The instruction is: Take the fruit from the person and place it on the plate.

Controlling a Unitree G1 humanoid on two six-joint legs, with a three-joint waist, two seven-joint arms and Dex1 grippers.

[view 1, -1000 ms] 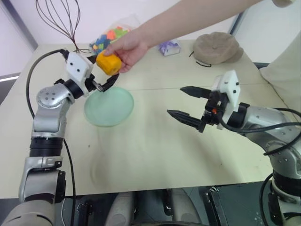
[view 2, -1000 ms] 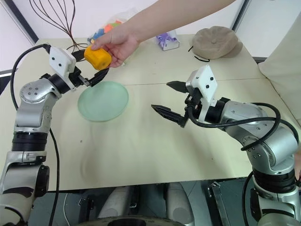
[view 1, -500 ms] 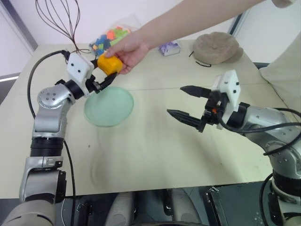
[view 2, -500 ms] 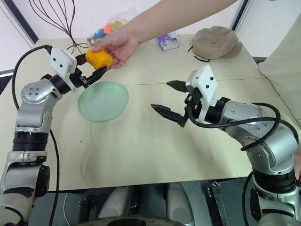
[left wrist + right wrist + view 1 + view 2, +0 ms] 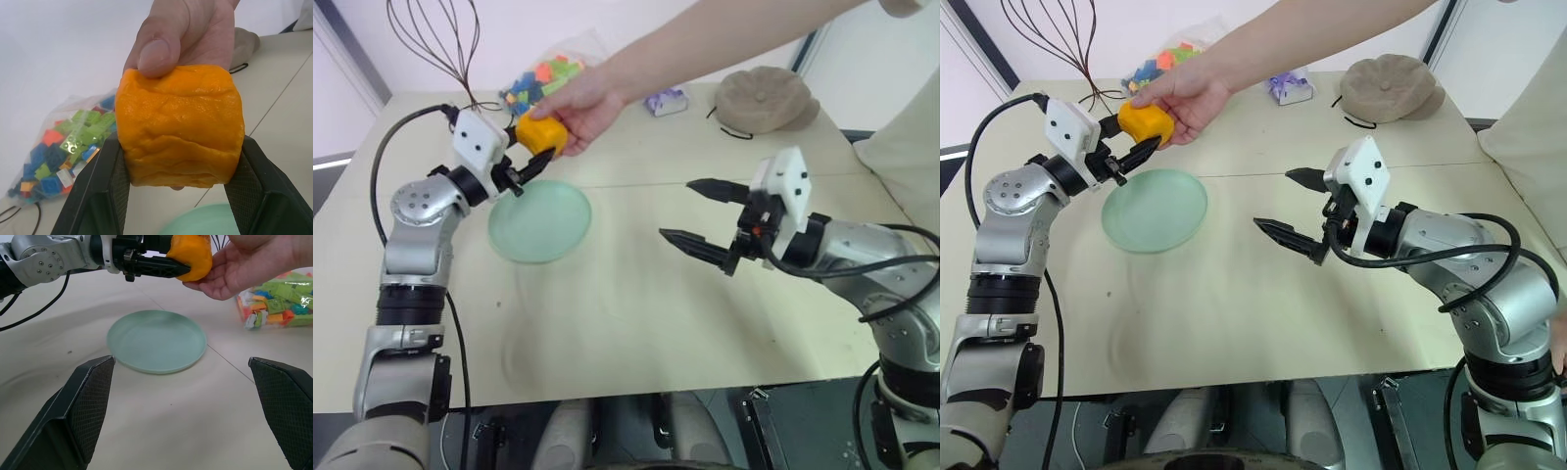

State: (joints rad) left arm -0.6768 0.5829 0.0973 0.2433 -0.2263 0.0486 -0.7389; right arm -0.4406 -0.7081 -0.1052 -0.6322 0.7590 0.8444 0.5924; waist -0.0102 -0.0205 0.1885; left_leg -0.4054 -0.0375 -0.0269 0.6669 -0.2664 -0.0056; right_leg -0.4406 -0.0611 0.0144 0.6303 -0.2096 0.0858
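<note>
The person's hand [image 5: 585, 102] reaches in from the back right and holds the orange-yellow fruit [image 5: 540, 133] from above. My left gripper [image 5: 534, 154] is shut on the fruit; in the left wrist view its fingers [image 5: 105, 188] press both sides of the fruit [image 5: 181, 132]. The fruit hangs just beyond the far edge of the pale green plate [image 5: 540, 221], which lies flat on the table. My right gripper [image 5: 675, 209] stands open above the table's middle, to the right of the plate, with nothing between its fingers.
A clear bag of coloured bricks [image 5: 540, 76] lies at the back behind the fruit. A tan cloth hat [image 5: 766, 98] and a small purple packet [image 5: 666, 99] sit at the back right. A dark wire frame [image 5: 440, 39] stands at the back left.
My left gripper's fingers have closed onto the fruit, which the person's hand brought slightly down between them. Both arms stayed in place.
</note>
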